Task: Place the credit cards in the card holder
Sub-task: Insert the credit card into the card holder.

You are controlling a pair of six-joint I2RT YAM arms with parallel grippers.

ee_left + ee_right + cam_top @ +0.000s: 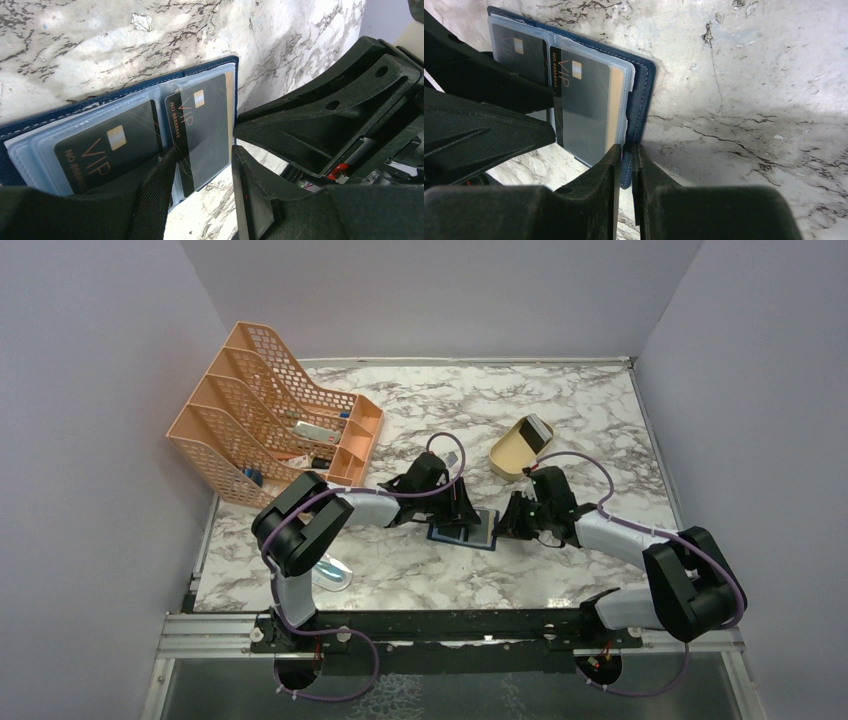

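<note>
The navy card holder [463,532] lies open on the marble table, its clear sleeves facing up. One dark grey VIP card [107,150] sits in a sleeve. A second dark grey VIP card [200,135] lies in the neighbouring sleeve, with a yellow-gold card [616,110] behind it. My left gripper [202,149] is open, its fingers close to that card. My right gripper [626,147] is shut on the holder's navy cover edge [644,100]. Both grippers meet at the holder in the top view, left [462,512] and right [503,525].
An orange mesh file rack [270,425] stands at the back left. A tan oval tray [512,455] with a card-like item in it sits behind the right gripper. A pale blue-patterned packet [335,575] lies by the left arm's base. Walls close in on three sides.
</note>
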